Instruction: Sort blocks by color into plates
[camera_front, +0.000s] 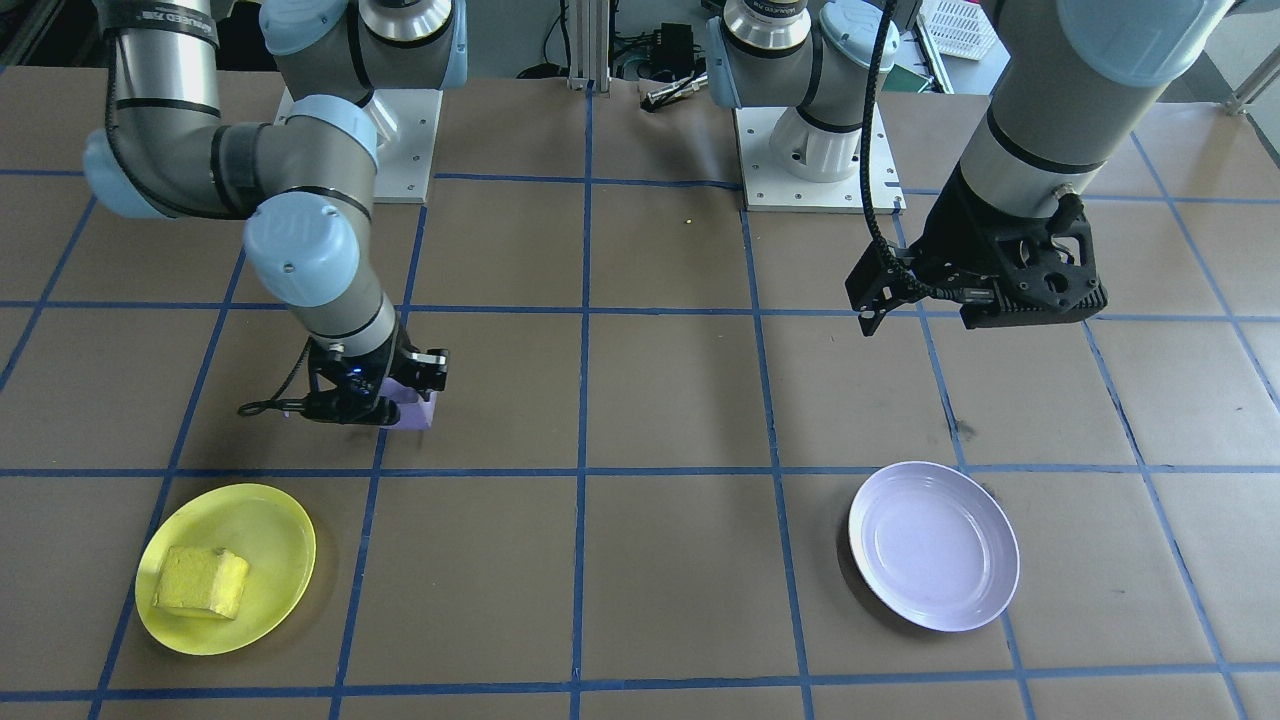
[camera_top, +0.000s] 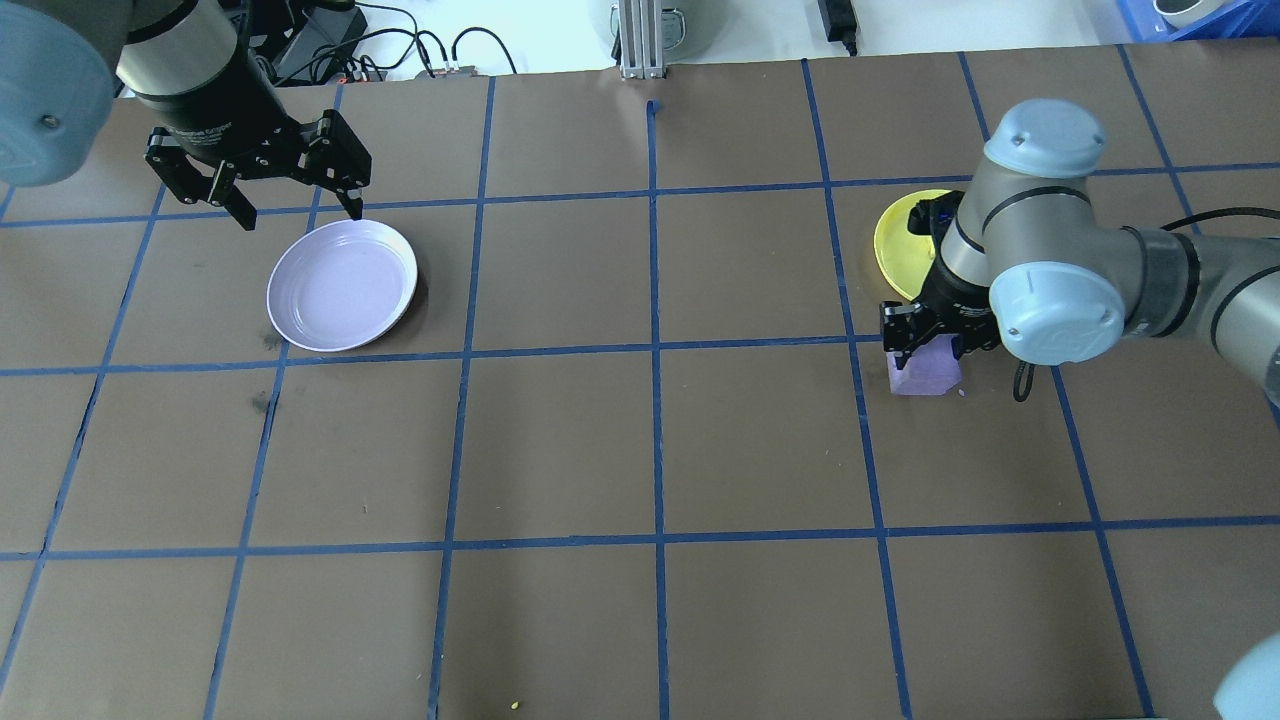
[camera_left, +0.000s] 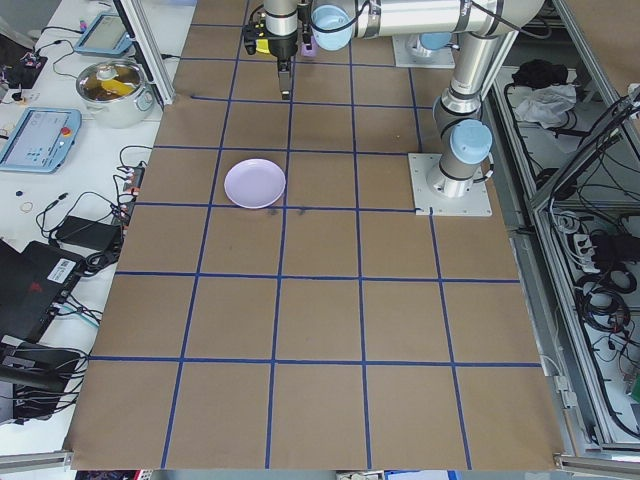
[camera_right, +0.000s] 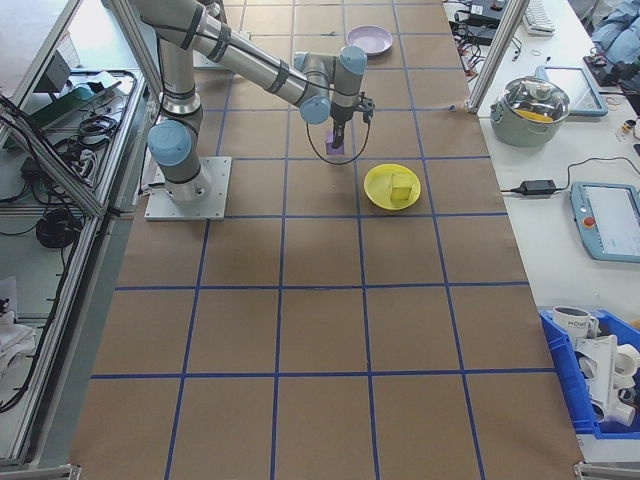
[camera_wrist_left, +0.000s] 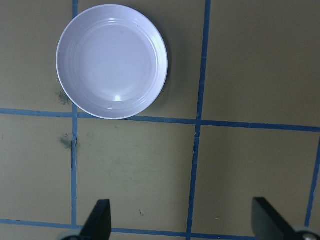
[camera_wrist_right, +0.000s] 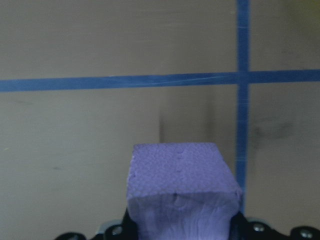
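Nearest, in the front view's lower left, the yellow block (camera_front: 201, 582) sits in the yellow plate (camera_front: 285, 530). Behind it the right gripper (camera_front: 385, 392) pinches the purple block (camera_front: 418, 412) above the tabletop (camera_front: 680, 400). Lower right lies the lavender plate (camera_front: 990, 530); the left gripper (camera_top: 285, 190) hangs spread. The foam could slip during the long carry.

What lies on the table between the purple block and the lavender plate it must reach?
Nothing visible does. The purple block sits at the right tool, and the brown table between it and the lavender plate is bare. The left tool hangs open near the plate's far rim.
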